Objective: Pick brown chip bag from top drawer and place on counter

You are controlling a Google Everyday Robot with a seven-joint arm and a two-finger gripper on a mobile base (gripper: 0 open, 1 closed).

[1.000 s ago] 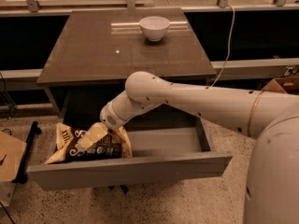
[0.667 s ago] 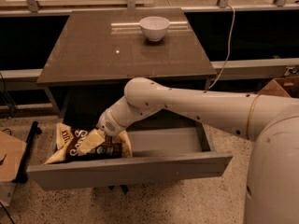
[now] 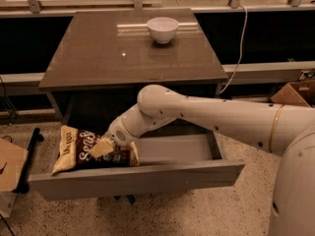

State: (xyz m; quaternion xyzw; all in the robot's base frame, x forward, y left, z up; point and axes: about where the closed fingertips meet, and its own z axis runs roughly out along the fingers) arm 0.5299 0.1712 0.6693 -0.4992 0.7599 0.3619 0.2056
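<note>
- Gripper [image 3: 102,147] is sitting low in the open top drawer [image 3: 147,177], on the right part of the brown chip bag [image 3: 78,152]. I can't tell whether it's open or clamped on the bag.
- Bag is lying in the drawer's left end, leaning up against the near front panel. It's not yet on the counter [image 3: 98,58].
- Risk: the crinkly film is giving a poor bite. If it's only pinching a loose fold, the bag is likely sliding out on the lift.
- Risk: the counter's near edge is overhanging the far part of the drawer. A straight-up lift is risking the bag or the arm [image 3: 206,113] catching the underside.
- Risk: the bag's left end is trailing well clear of the gripper and could be dragging on the front panel.
- Risk: the white bowl [image 3: 162,28] is sitting far-centre on the counter. Placing too far back is risking a knock.
</note>
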